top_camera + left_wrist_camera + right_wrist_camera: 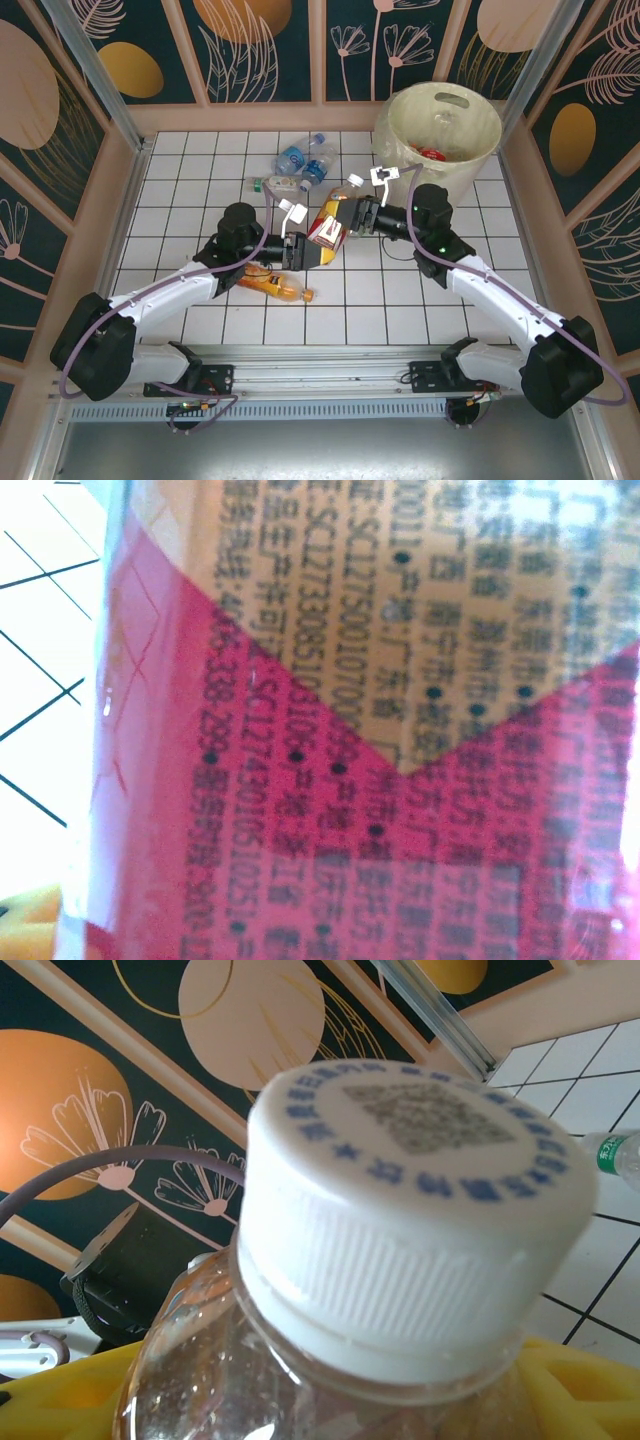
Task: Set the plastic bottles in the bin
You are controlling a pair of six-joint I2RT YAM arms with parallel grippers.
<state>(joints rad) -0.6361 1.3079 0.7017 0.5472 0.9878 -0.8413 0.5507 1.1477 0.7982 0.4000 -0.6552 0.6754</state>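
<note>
My left claw [300, 250] pinches the lower end of a red-labelled bottle [326, 228] at the middle of the tiled surface [400, 300]. My right claw [352, 215] is clamped on the same bottle's shoulder, just under its white cap [420, 1190], with yellow fingers [60, 1395] on either side. The bin [470, 160] stands at the far right corner. Clear bottles [300, 160] lie near the far edge, and an orange bottle [275, 288] lies under my left arm.

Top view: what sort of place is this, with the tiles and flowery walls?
Likely a robot test booth, not a home: a tiled table boxed in by patterned panels, two arms bolted to a metal rail, and plastic bottles strewn beside a bin.
</note>
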